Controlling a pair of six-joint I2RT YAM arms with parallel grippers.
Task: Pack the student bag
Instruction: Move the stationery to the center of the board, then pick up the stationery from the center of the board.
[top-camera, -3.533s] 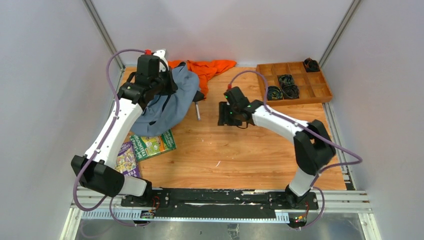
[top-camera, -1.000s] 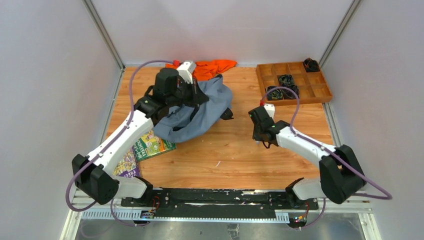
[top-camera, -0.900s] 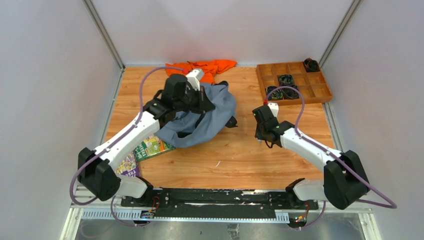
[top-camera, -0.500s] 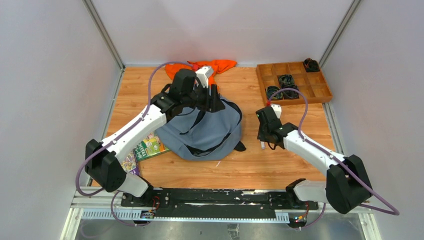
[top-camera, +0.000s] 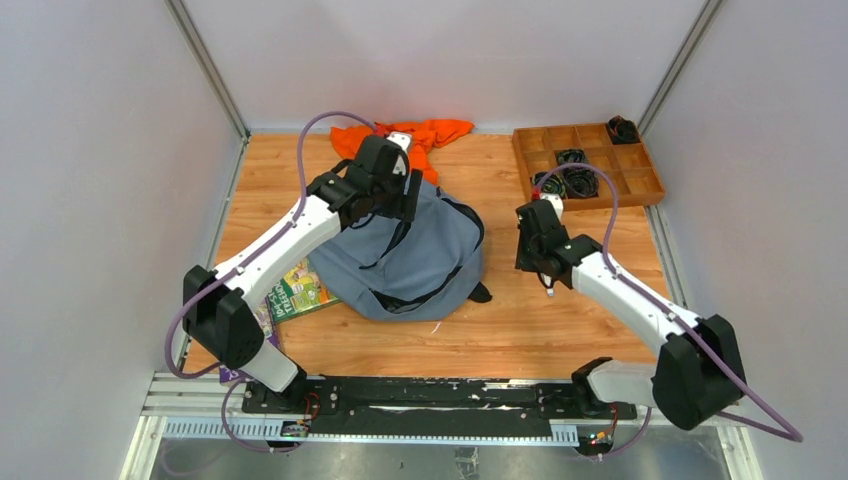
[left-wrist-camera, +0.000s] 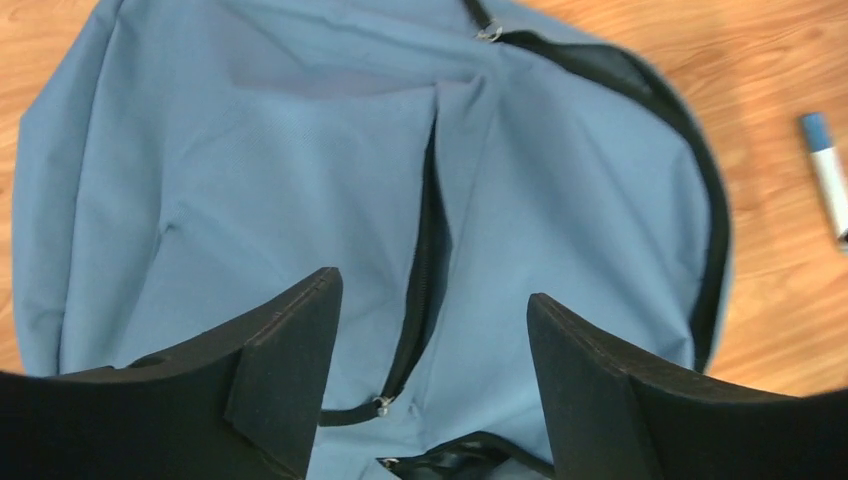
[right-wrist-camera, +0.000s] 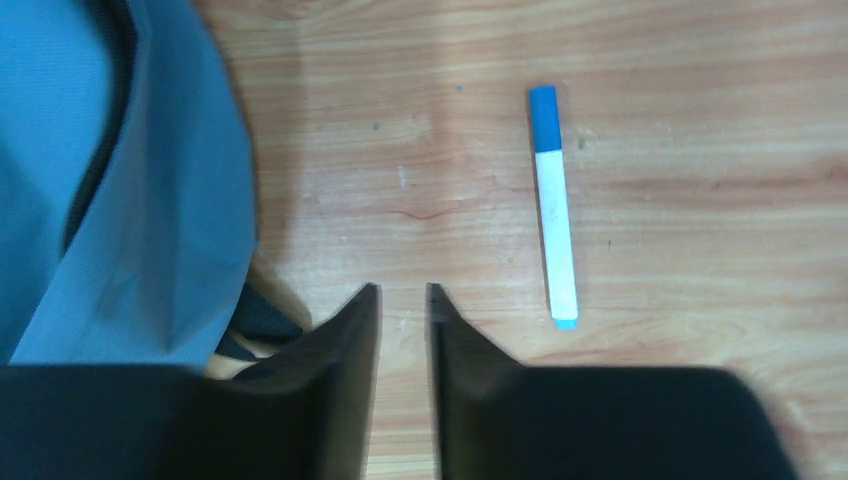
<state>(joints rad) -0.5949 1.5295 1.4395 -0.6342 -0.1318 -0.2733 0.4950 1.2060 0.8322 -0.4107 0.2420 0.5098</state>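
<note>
The student bag (top-camera: 430, 255) lies flat at the table's middle, grey-blue with dark zipper lines; black straps poke out at its right edge. My left gripper (top-camera: 408, 197) hovers over the bag's far side, open and empty. In the left wrist view its jaws (left-wrist-camera: 432, 292) stand wide apart above the bag (left-wrist-camera: 300, 170) and its front zipper. My right gripper (top-camera: 537, 265) is just right of the bag. In the right wrist view its jaws (right-wrist-camera: 403, 290) are slightly apart over bare wood, empty. A blue-capped white marker (right-wrist-camera: 553, 205) lies beside them, and the bag (right-wrist-camera: 120, 180) shows at left.
A green book (top-camera: 300, 292) and a purple book (top-camera: 258, 318) lie left of the bag, partly under it and the left arm. An orange cloth garment (top-camera: 415, 135) lies at the back. A wooden compartment tray (top-camera: 640, 185) with black cables stands back right. The marker (top-camera: 549, 291) rests near the right gripper.
My left gripper dragged the bag toward the middle, then opened and let it go. My right gripper moved slightly back and parted its jaws; the marker now lies on the table.
</note>
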